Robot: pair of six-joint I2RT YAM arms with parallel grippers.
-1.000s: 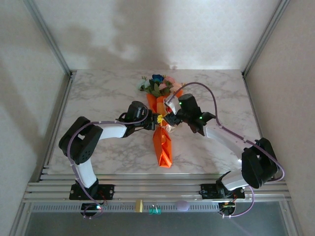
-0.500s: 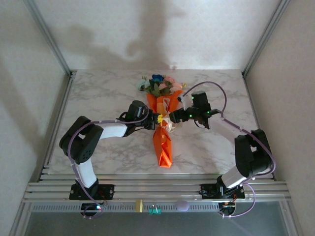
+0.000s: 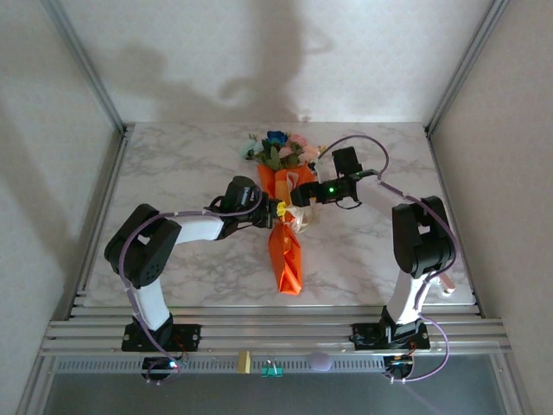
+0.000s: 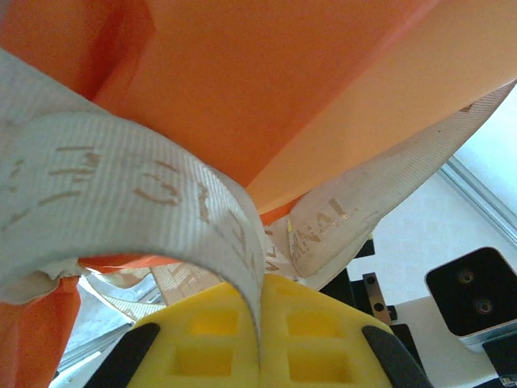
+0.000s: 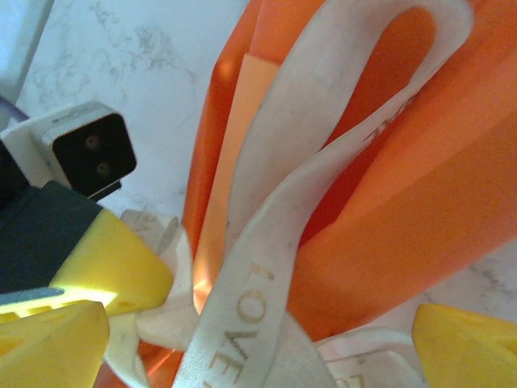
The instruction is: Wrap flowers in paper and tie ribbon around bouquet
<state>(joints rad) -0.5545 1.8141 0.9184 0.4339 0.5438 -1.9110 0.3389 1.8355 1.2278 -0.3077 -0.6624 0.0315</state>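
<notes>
The bouquet lies in mid-table: the flowers (image 3: pixel 278 149) point to the far side, with the orange paper (image 3: pixel 285 255) wrapped round them as a cone. The cream ribbon (image 3: pixel 298 218) is looped round the cone's middle. My left gripper (image 3: pixel 278 210) reaches in from the left. Its yellow pads (image 4: pixel 202 339) are shut on a strand of ribbon (image 4: pixel 121 178) against the paper (image 4: pixel 283 97). My right gripper (image 3: pixel 300 197) sits at the cone's right side. It is open, and its fingertips (image 5: pixel 48 339) straddle the ribbon (image 5: pixel 250 299) printed "LOVE" and the paper (image 5: pixel 420 202).
The marble table (image 3: pixel 190 164) has metal posts at its left and right sides. An aluminium rail (image 3: pixel 259 333) runs along the near edge and carries a small block (image 3: pixel 244 361), a clip (image 3: pixel 273 371) and a pale disc (image 3: pixel 320 361). My left gripper's fingers (image 5: pixel 113 259) sit close to the right one.
My right gripper has opened wider and shifted slightly toward the far side, beside the cone. Its elbow has swung inward and toward the far side. The left gripper has stayed shut on the ribbon.
</notes>
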